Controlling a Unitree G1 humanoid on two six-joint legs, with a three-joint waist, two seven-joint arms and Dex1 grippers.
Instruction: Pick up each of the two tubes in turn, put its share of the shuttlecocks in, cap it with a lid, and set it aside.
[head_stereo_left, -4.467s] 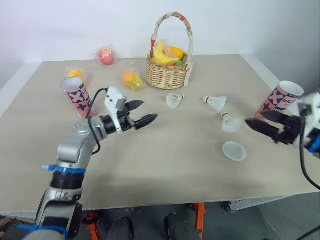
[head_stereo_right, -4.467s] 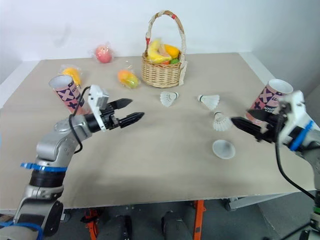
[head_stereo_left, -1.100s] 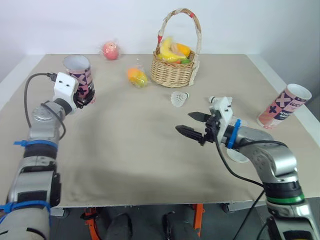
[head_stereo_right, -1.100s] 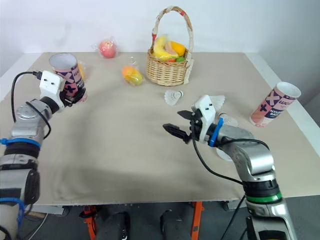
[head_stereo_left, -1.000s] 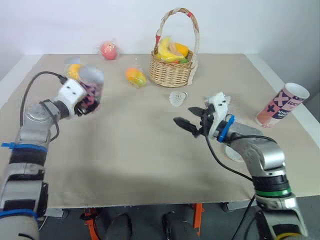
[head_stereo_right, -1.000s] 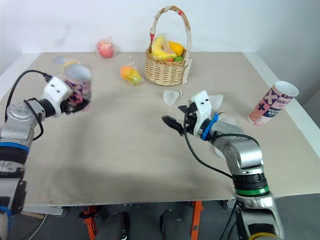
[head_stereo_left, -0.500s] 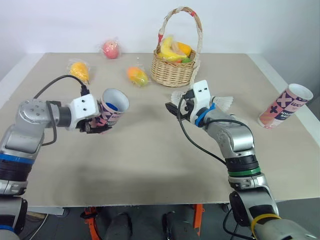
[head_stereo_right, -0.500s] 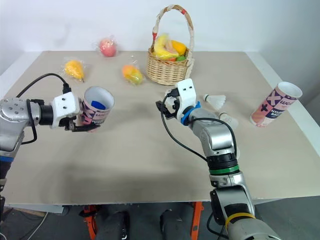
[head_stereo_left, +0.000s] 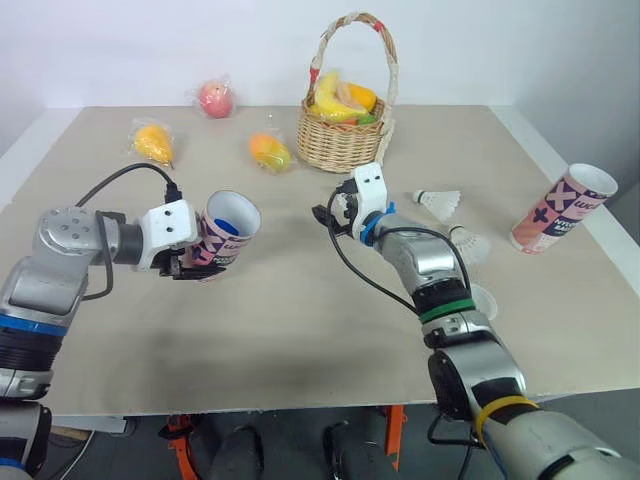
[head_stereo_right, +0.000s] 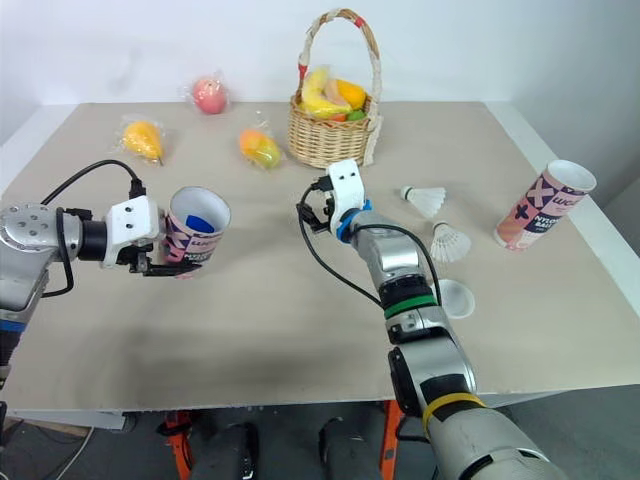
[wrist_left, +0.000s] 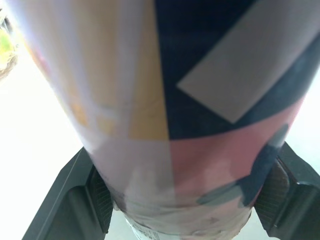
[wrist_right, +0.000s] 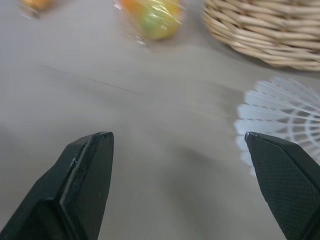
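The left gripper (head_stereo_left: 203, 265) clamps the tilted tube (head_stereo_left: 228, 232) above the table (head_stereo_left: 300, 345); the right gripper (wrist_right: 175, 137), fingers spread wide, hangs beside a shuttlecock (wrist_right: 277, 125). An off-centre pinch could crush its feathers or flick it away

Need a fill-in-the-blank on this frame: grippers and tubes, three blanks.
The left gripper is ____ on a tube.
The right gripper is ____.
The other tube stands on the table near its ____ edge.
Missing words: shut; open; right.
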